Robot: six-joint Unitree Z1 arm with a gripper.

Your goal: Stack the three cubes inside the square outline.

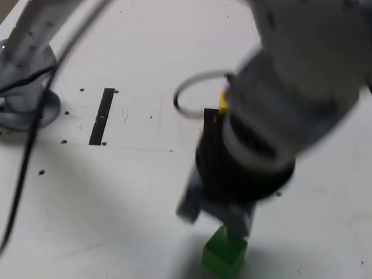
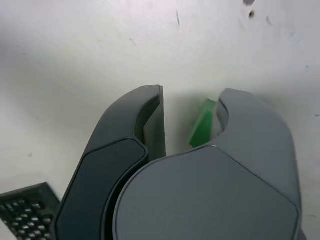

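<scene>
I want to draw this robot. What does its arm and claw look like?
The arm is made of chunky, rounded, pale grey segments, with a black ring near the wrist and a thin black cable trailing over the table. The gripper has two smooth, curved, dark grey fingers shaped like a beak.

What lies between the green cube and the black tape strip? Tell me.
Only bare white table, as the exterior view shows; nothing stands between the green cube and the black tape strip.

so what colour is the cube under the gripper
Green. The cube sits just under the gripper, clearest in the exterior view.
</scene>
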